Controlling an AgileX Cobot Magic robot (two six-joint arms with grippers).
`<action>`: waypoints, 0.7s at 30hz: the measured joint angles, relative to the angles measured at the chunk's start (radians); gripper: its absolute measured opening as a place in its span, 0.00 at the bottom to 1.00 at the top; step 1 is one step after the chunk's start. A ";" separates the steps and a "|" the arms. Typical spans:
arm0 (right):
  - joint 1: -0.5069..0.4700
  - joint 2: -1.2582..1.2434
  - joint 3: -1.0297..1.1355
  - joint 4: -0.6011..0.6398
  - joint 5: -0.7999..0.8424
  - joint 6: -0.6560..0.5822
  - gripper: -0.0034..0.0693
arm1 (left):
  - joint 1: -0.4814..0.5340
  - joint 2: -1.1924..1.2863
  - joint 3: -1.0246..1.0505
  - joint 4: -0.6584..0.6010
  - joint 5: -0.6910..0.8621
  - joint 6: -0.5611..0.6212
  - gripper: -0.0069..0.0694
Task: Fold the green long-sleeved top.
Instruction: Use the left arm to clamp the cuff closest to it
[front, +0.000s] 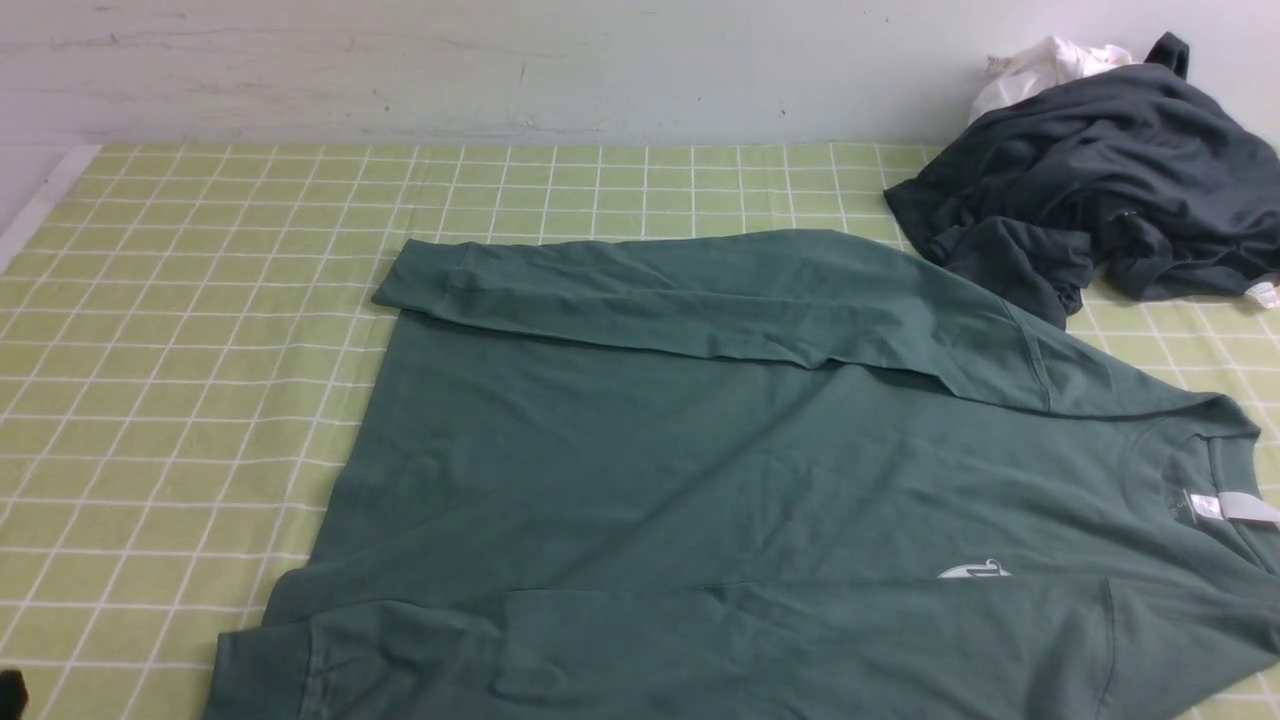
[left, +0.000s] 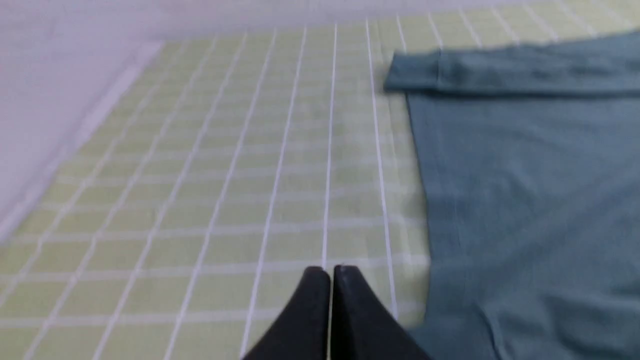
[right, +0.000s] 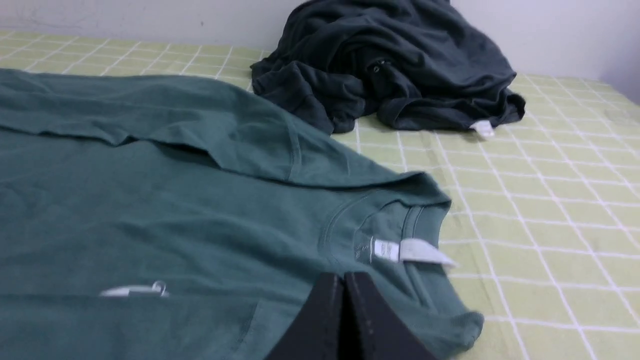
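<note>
Lying flat and face up on the checked tabletop (front: 180, 330), the green top (front: 700, 450) spreads from the middle to the near edge, with its collar (front: 1190, 450) toward the right edge and its hem toward the left. Both sleeves are laid across the body. The far sleeve (front: 700, 295) runs along the side nearer the far edge, and the near sleeve (front: 700, 640) runs along the near edge, partly covering the white chest print (front: 972, 571). This layout appears meant to narrow the garment into a strip ready for crosswise folds. The left gripper (left: 328, 272) hangs over bare tabletop just beside the hem, jaws pressed together and empty. The right gripper (right: 344, 279), likewise closed on nothing, hangs above the fabric near the neck label (right: 410, 250). Their stations at opposite ends suggest that each is to take one end of the strip. A crumpled grey garment (front: 1100, 180), with a white cloth (front: 1040, 65) behind it, is heaped at the far right corner close against the top's far shoulder, probably set aside. No box, basket or other container appears in any view.
</note>
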 joint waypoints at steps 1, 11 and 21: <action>0.000 0.000 0.002 0.002 -0.043 0.000 0.03 | 0.000 0.000 0.000 0.000 -0.041 0.000 0.09; 0.000 0.000 0.003 0.068 -0.923 0.251 0.03 | 0.000 0.000 0.000 -0.002 -0.739 -0.033 0.09; 0.000 0.104 -0.263 -0.207 -0.682 0.538 0.03 | 0.000 0.100 -0.415 0.225 -0.615 -0.341 0.09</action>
